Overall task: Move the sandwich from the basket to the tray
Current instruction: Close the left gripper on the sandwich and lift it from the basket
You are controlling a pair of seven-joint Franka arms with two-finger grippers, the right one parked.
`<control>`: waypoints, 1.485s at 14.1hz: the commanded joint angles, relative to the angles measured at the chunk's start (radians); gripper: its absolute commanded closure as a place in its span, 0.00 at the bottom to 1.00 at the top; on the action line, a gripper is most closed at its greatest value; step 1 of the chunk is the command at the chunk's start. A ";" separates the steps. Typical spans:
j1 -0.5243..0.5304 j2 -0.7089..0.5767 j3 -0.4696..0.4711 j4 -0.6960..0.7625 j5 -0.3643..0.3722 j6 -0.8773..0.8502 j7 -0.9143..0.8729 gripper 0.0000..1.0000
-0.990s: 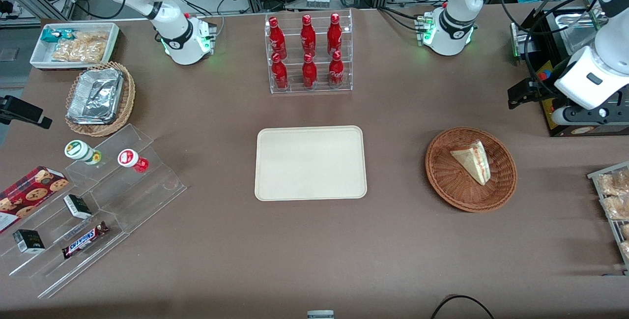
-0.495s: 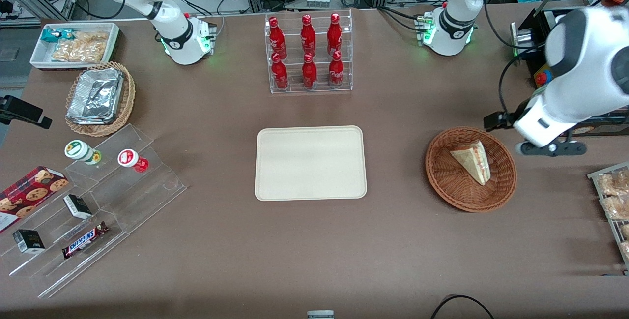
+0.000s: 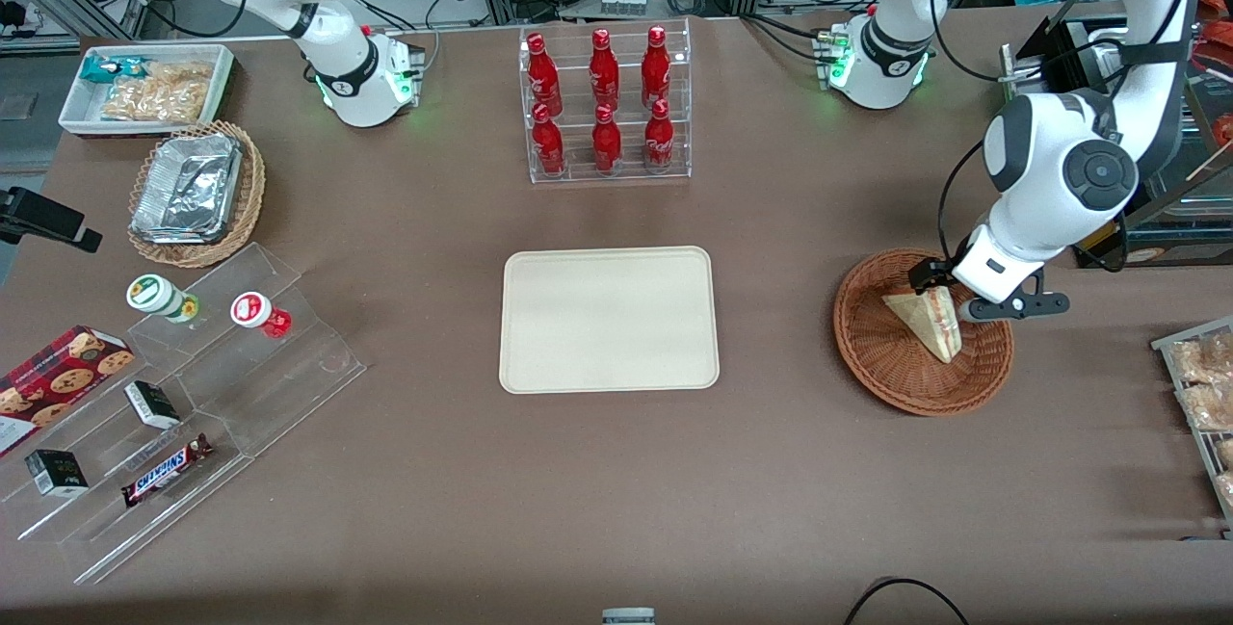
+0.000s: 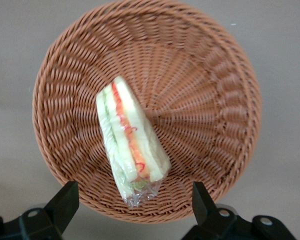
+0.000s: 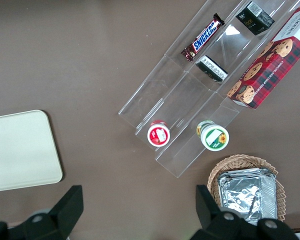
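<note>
Wicker basket (image 3: 923, 332) now has company: the tool (image 3: 949, 296) has swung in from the working arm's end of the desk and hangs right over it, fingers (image 4: 65, 202) spread wide and holding nothing. Sandwich (image 3: 927, 315) lies untouched in the basket, filling edge up, well below those fingers. Looks set for the drop and grab; tray (image 3: 609, 319) waits, well apart.

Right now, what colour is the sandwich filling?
Red and green between white bread on the sandwich, clearest in the left wrist view; the gripper hangs open above it.
</note>
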 commanded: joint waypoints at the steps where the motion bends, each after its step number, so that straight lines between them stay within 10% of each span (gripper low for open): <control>1: -0.002 -0.009 -0.002 -0.027 0.013 0.023 -0.325 0.00; 4: -0.012 0.060 -0.004 -0.028 0.014 0.150 -0.718 0.00; 10: -0.011 0.128 -0.004 -0.027 0.016 0.167 -0.724 0.00; 11: -0.011 0.137 -0.004 -0.027 0.016 0.167 -0.724 0.15; 13: -0.011 0.131 -0.002 -0.025 0.016 0.159 -0.721 0.85; 21: -0.087 0.069 -0.056 0.201 0.011 -0.256 -0.356 0.98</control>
